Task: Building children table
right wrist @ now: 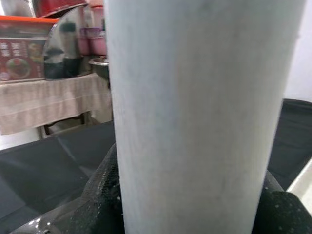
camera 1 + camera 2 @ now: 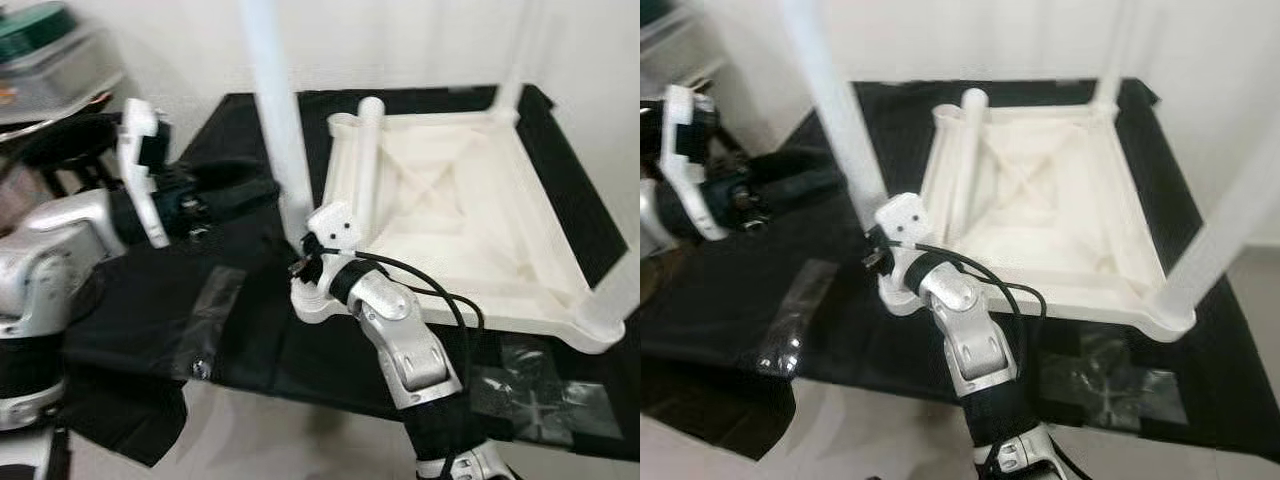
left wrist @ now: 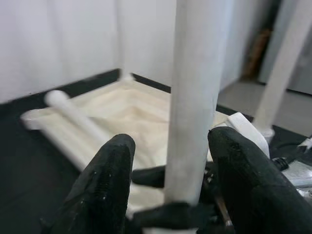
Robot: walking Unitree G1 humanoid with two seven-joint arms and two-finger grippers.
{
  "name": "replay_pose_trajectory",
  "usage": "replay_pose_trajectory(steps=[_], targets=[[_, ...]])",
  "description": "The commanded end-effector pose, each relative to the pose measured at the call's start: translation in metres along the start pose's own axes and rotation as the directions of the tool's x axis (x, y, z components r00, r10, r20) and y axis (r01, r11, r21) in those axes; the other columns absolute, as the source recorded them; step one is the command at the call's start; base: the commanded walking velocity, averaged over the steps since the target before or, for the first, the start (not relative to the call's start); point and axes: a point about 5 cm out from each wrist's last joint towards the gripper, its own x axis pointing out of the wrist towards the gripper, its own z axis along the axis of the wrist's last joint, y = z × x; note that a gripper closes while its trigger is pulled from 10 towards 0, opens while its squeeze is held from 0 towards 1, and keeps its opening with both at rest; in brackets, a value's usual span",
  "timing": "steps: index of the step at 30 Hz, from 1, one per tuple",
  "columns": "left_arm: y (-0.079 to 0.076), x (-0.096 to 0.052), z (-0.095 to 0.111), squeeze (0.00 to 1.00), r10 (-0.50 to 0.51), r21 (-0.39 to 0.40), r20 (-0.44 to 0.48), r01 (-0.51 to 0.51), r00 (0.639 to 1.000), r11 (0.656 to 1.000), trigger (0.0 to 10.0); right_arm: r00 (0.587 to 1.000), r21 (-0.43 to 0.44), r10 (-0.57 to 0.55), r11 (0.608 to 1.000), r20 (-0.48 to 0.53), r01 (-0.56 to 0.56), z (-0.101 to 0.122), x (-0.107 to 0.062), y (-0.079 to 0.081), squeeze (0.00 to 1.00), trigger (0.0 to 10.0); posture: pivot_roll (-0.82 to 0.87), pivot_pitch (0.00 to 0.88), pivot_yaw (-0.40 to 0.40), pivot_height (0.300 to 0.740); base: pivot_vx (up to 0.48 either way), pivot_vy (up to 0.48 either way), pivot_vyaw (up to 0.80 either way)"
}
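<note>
Right pincer [image 2: 312, 262] grips the base of a white leg [image 2: 280, 120], clamped around it at the near corner of the upturned tabletop [image 2: 470, 220] on the black-draped desk [image 2: 150, 300]. Looks like leg-fitting: next, seat it square. Leg's long axis runs upright, pointing up. Left pincer [image 3: 170, 190] hovers spread beside it; another leg [image 2: 365, 160] lies flat beyond.

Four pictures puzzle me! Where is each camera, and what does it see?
Left eye view: on the head, looking down at the upturned table; both arms show, right hand on the white leg.
Right eye view: beside it, same scene.
Left wrist view: along the open left hand toward that leg.
Right wrist view: pressed close to the leg it grips.
All four share that leg.
</note>
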Motion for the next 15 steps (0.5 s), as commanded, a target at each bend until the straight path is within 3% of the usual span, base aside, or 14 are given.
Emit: replay_pose_trajectory(steps=[1, 5, 6, 8, 9, 10, 11, 12, 13, 14, 15], targets=[[-0.002, -0.004, 0.003, 0.0, 0.007, 0.008, -0.007, -0.007, 1.0, 1.0, 10.0, 0.993, 0.063, -0.036, 0.997, -0.115, 0.043, -0.028, -0.001, 0.007, 0.0, 0.0, 0.01, 0.128, 0.094, 0.74, 0.0, 0.0, 0.0], [-0.001, -0.018, -0.005, 0.0, 0.09, -0.002, -0.01, -0.09, 0.996, 0.996, 10.0, 0.992, 0.068, -0.061, 0.995, -0.106, 0.069, -0.023, -0.001, 0.013, 0.0, 0.0, 0.01, 0.132, 0.101, 0.74, 0.0, 0.0, 0.0], [-0.001, -0.026, -0.015, 0.0, 0.148, -0.017, -0.018, -0.148, 0.989, 0.989, 10.0, 0.989, 0.075, -0.075, 0.994, -0.126, 0.085, -0.02, -0.004, 0.016, 0.0, 7.4, 0.01, 0.134, 0.1, 0.74, 0.0, 0.0, 0.0], [-0.001, -0.032, -0.022, 0.0, 0.186, -0.027, -0.026, -0.187, 0.982, 0.982, 10.0, 0.986, 0.08, -0.086, 0.992, -0.142, 0.098, -0.019, -0.007, 0.018, 0.0, 7.4, 0.01, 0.134, 0.1, 0.74, 0.0, 0.0, 0.0], [-0.003, -0.035, -0.03, 0.0, 0.221, -0.039, -0.033, -0.222, 0.975, 0.974, 10.0, 0.992, 0.126, -0.053, 0.99, -0.118, 0.067, -0.012, -0.007, 0.019, 0.91, 10.0, 0.01, 0.137, 0.099, 0.74, 0.0, 0.0, 0.0], [-0.005, -0.039, -0.038, 0.0, 0.256, -0.054, -0.039, -0.258, 0.966, 0.965, 10.0, 0.997, 0.161, -0.001, 0.987, -0.072, 0.013, -0.003, -0.006, 0.019, 1.0, 10.0, 0.01, 0.137, 0.099, 0.74, 0.0, 0.0, 0.0], [-0.008, -0.041, -0.047, 0.0, 0.287, -0.069, -0.049, -0.29, 0.957, 0.955, 10.0, 0.997, 0.184, 0.075, 0.98, 0.018, -0.077, 0.011, -0.004, 0.017, 1.0, 10.0, 0.01, 0.138, 0.094, 0.74, 0.0, 0.0, 0.0], [-0.008, -0.041, -0.047, 0.0, 0.287, -0.069, -0.049, -0.29, 0.957, 0.955, 10.0, 0.997, 0.184, 0.075, 0.98, 0.018, -0.077, 0.011, -0.004, 0.017, 1.0, 10.0, 0.01, 0.138, 0.094, 0.74, 0.0, 0.0, 0.0], [-0.01, -0.043, -0.054, 0.0, 0.307, -0.079, -0.057, -0.311, 0.95, 0.947, 10.0, 0.989, 0.19, 0.124, 0.972, 0.081, -0.137, 0.021, -0.003, 0.015, 1.0, 10.0, 0.01, 0.138, 0.094, 0.74, 0.0, 0.0, 0.0], [-0.015, -0.045, -0.062, 0.0, 0.336, -0.098, -0.064, -0.341, 0.94, 0.935, 10.0, 0.965, 0.174, 0.207, 0.956, 0.162, -0.234, 0.034, -0.002, 0.009, 1.0, 10.0, 0.01, 0.141, 0.089, 0.74, 0.0, 0.0, 0.0], [-0.015, -0.045, -0.062, 0.0, 0.336, -0.098, -0.064, -0.341, 0.94, 0.935, 10.0, 0.965, 0.174, 0.207, 0.956, 0.162, -0.234, 0.034, -0.002, 0.009, 1.0, 10.0, 0.01, 0.141, 0.089, 0.74, 0.0, 0.0, 0.0]])
